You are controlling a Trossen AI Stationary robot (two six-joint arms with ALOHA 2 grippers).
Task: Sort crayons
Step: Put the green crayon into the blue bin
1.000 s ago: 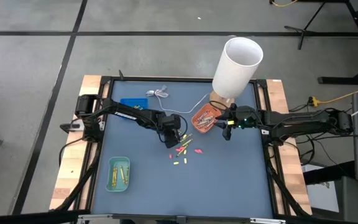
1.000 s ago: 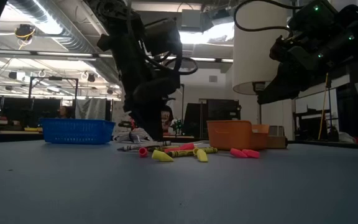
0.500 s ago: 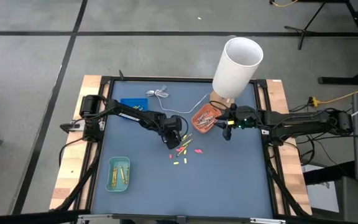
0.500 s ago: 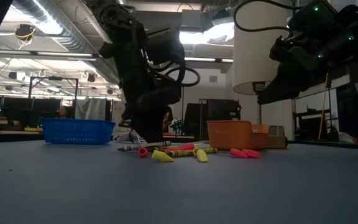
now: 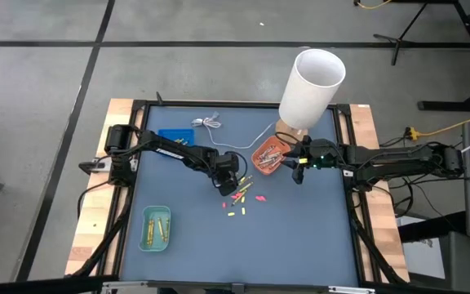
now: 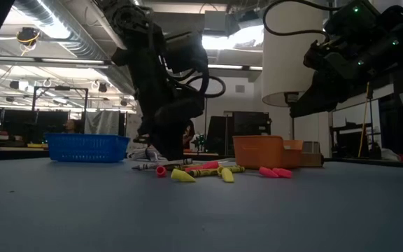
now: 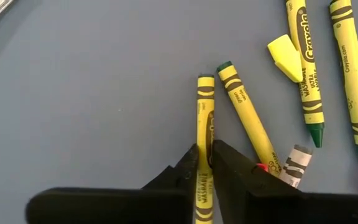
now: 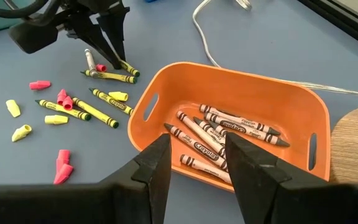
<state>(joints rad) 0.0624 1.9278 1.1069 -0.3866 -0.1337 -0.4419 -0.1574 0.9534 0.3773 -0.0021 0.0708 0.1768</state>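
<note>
Several loose crayons (image 5: 243,199), yellow sticks with pink and yellow eraser caps, lie scattered mid-table. My left gripper (image 7: 204,163) reaches down into the far left end of this scatter and is shut on one yellow crayon (image 7: 204,112). A second yellow crayon (image 7: 246,118) lies just beside it. My right gripper (image 8: 194,169) hovers open above the orange tray (image 8: 166,81), which holds several pale-wrapped crayons (image 8: 229,127). A teal tray (image 5: 156,229) near the front left holds yellow crayons. My left gripper pinches the yellow crayon's two long sides (image 7: 204,140) between its two fingers, about halfway along the stick. The fingers come steeply from above and lie across the crayon. The crayon lies flat on the table.
A tall white cylinder (image 5: 312,82) stands at the far right behind the orange tray. A blue basket (image 5: 174,136) and a thin white cable (image 5: 210,123) lie at the far left. Bare blue table stretches along the near side (image 5: 243,253).
My left gripper has come down onto the far end of the crayon scatter, and is still moving slowly. The crayons lie where they were.
</note>
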